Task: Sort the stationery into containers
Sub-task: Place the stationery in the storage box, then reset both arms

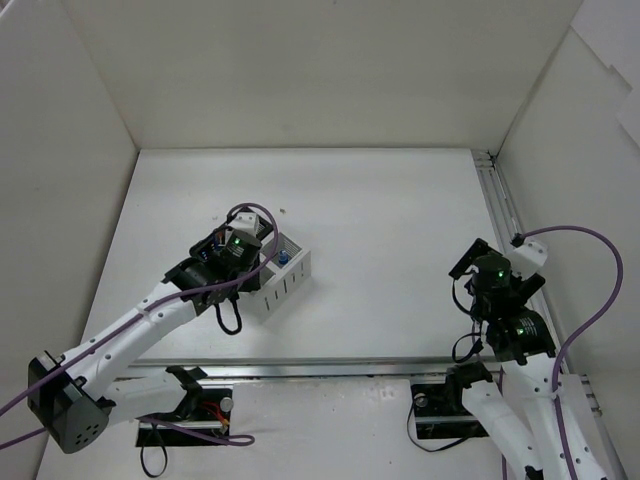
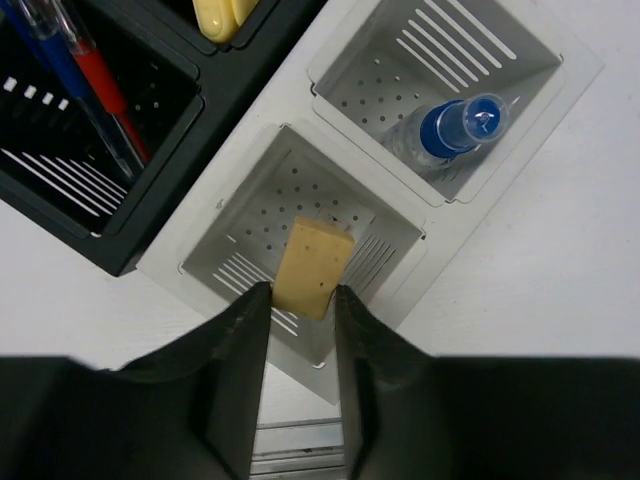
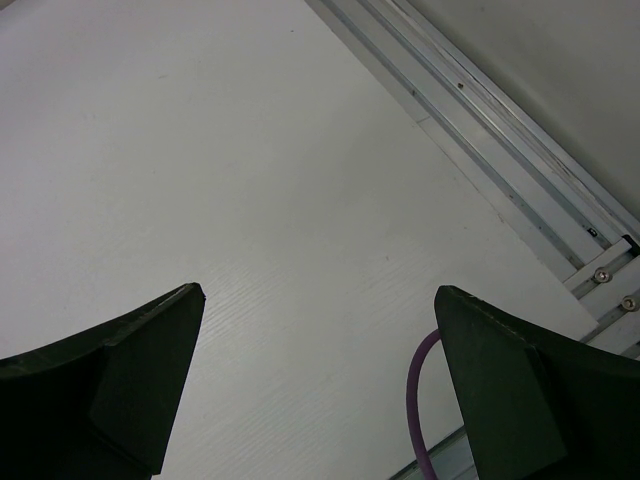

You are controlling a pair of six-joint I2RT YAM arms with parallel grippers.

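My left gripper is shut on a beige eraser and holds it over the near compartment of the white slatted box. The far compartment holds a clear blue-capped bottle. The black box touches the white box on the left; it holds a blue pen, a red pen and a yellow highlighter. In the top view the left gripper hangs over the white box. My right gripper is open and empty above bare table, at the right in the top view.
An aluminium rail runs along the table's right edge and also shows in the right wrist view. A purple cable loops near the right fingers. White walls enclose the table on three sides.
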